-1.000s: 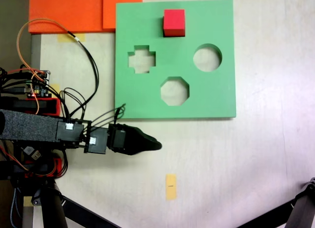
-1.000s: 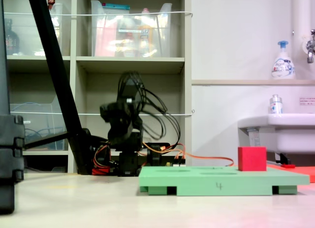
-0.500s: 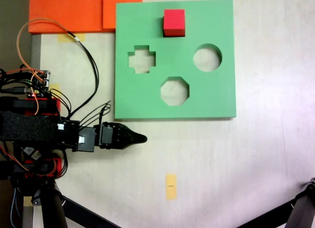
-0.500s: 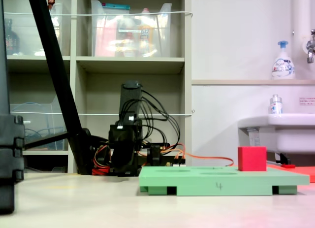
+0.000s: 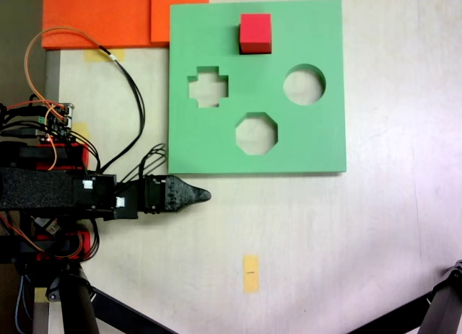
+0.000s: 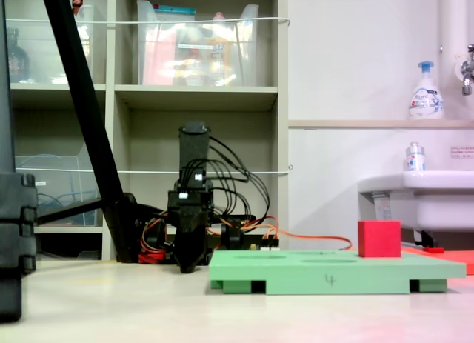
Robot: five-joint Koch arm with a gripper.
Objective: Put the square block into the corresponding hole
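The red square block (image 5: 255,32) stands on the far part of the green foam board (image 5: 317,132), above the octagonal cutout; in the low fixed view the square block (image 6: 379,239) rises from the right end of the board (image 6: 311,272). The corresponding hole is hidden. My gripper (image 5: 204,195) lies off the board's near left corner, shut into a single point with nothing in it, far from the block. In the low fixed view the gripper (image 6: 189,267) points down, its tip close to the table just left of the board.
The board has a cross cutout (image 5: 208,87), a round cutout (image 5: 304,84) and an octagonal cutout (image 5: 256,133). Orange foam sheets (image 5: 108,16) lie at the top left. A yellow tape mark (image 5: 250,273) sits on the table. A tripod leg (image 5: 440,305) enters bottom right.
The arm has pulled back to the left and tipped downward, bringing the gripper tip low beside the board's corner. The red block has stayed in place.
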